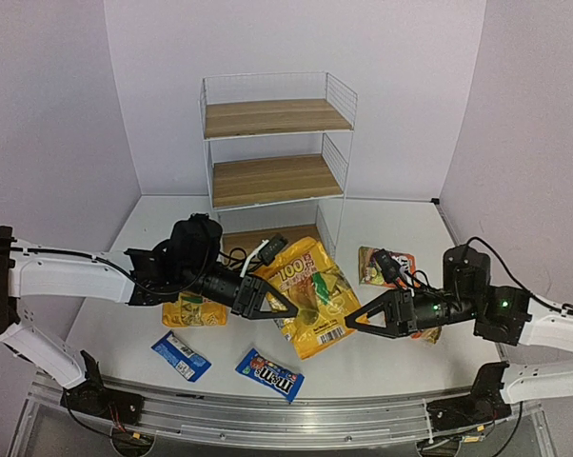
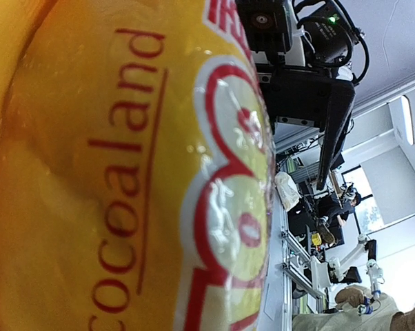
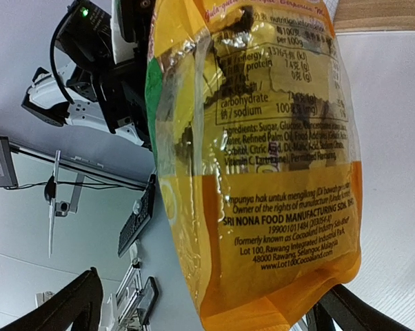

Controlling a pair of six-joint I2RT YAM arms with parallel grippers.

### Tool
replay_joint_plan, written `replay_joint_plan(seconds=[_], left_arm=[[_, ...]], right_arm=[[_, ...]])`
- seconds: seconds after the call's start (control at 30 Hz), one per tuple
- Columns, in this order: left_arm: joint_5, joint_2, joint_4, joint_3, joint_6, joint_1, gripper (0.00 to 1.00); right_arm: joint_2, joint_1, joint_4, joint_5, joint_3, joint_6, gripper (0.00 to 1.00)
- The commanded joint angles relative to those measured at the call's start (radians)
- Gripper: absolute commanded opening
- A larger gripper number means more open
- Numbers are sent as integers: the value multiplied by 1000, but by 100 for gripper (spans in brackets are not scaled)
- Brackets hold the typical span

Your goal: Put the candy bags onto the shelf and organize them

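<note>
Top external: one large yellow bag (image 1: 310, 295) clamped aloft in left gripper (image 1: 288, 308) before three-board shelf (image 1: 277, 152), right gripper (image 1: 355, 322) gaping beside it; on table (image 1: 401, 228), one more yellow bag (image 1: 193, 310), two red-pink bags (image 1: 372, 267) (image 1: 427, 334), two blue packets (image 1: 180, 354) (image 1: 269, 373).

**Left arm** (image 1: 68, 276): white link running almost level toward the large yellow-orange glossy plastic candy bag (image 1: 315, 286) from the bag's left, ending in a bulky black left wrist (image 1: 193, 249).

**Left gripper** (image 1: 288, 310): closed on the bag's left edge, holding the bag raised.

**Right arm** (image 1: 543, 328): white link and black right wrist (image 1: 477, 286) reaching toward the bag from its right.

**Right gripper** (image 1: 351, 324): fingers (image 3: 73, 303) spread wide, with the tips just beside the bag's lower right edge and the bag hanging ahead of them.
</note>
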Motion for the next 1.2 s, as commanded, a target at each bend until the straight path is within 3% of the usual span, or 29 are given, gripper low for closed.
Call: replay_joint_plan(seconds=[0.0,0.37,0.73,1.1,1.17], left_arm=[[150,-52,114,58,54,-7,0],[144,-82,-8,73,105,-8,0],[128,-54,40,81,77,-7,0],[101,-2,14,107,86,-7,0],[75,6,16,117,75,-7,0]], right_arm=[[70,3,-20,-57,68,-52,98],[-15,3,-135,71,64,-106,98],[135,3,61,-140,64,-17,93],[181,3,236,-141,25,53,48],[190,3,252,-145,16,73,31]])
